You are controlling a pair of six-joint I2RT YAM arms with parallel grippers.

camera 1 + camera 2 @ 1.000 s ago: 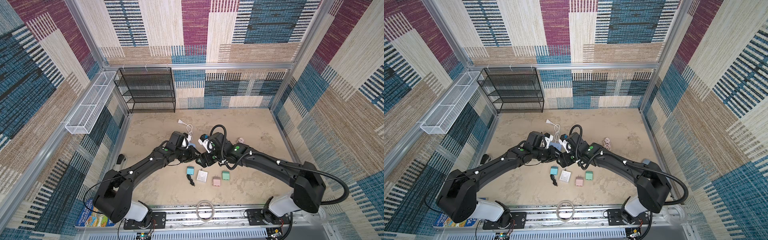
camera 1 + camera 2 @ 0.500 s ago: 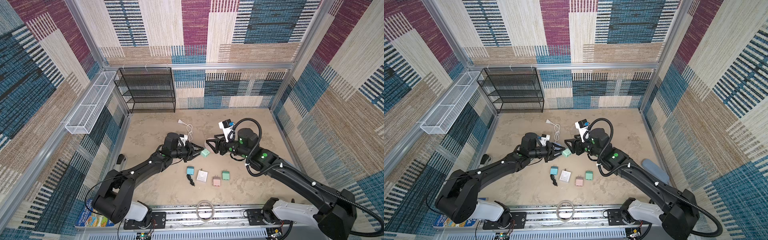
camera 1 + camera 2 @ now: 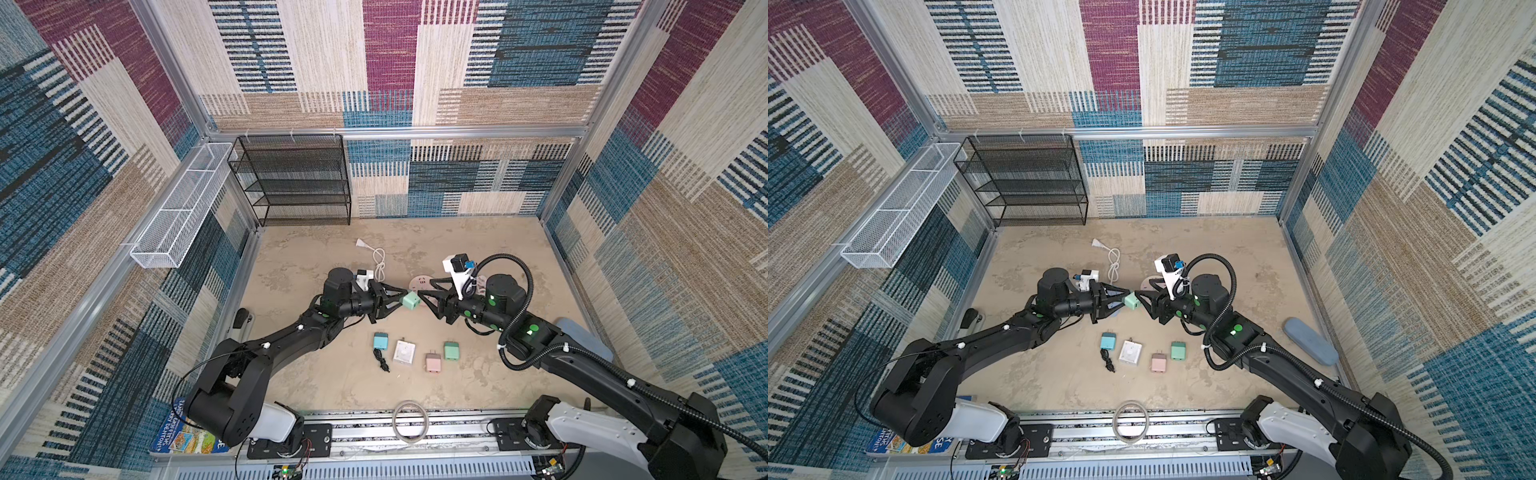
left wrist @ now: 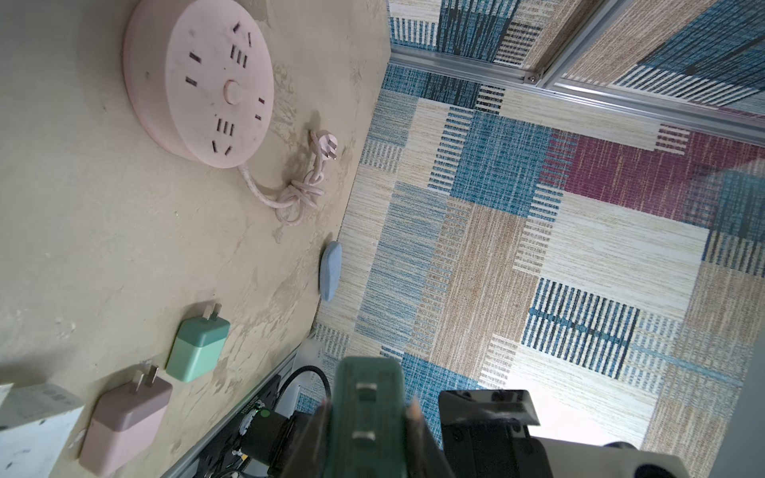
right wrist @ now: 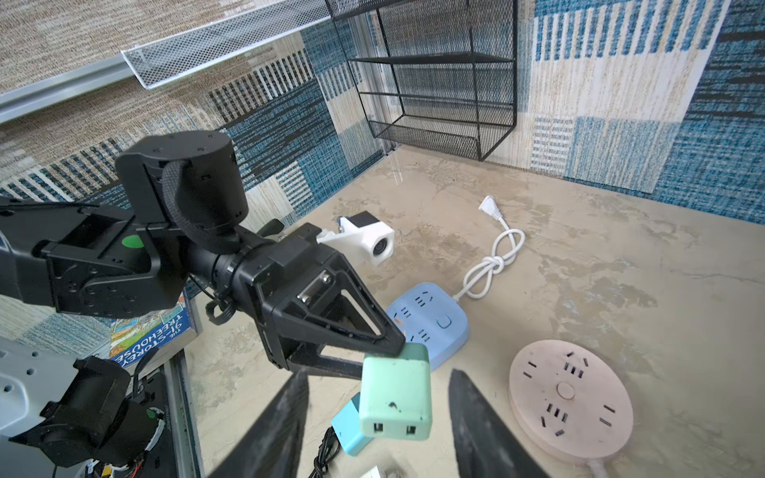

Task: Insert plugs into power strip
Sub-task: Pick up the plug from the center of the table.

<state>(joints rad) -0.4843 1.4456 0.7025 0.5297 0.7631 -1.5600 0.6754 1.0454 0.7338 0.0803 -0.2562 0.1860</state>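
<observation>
In the right wrist view the right fingers are blurred and cut off by the frame edge. There the blue power strip is partly covered by the left fingers and the mint plug they hold, and the teal plug is half hidden behind that plug. In a top view the round pink power strip shows only a sliver behind the right arm, and the left wrist view cuts off the white plug at its edge.
</observation>
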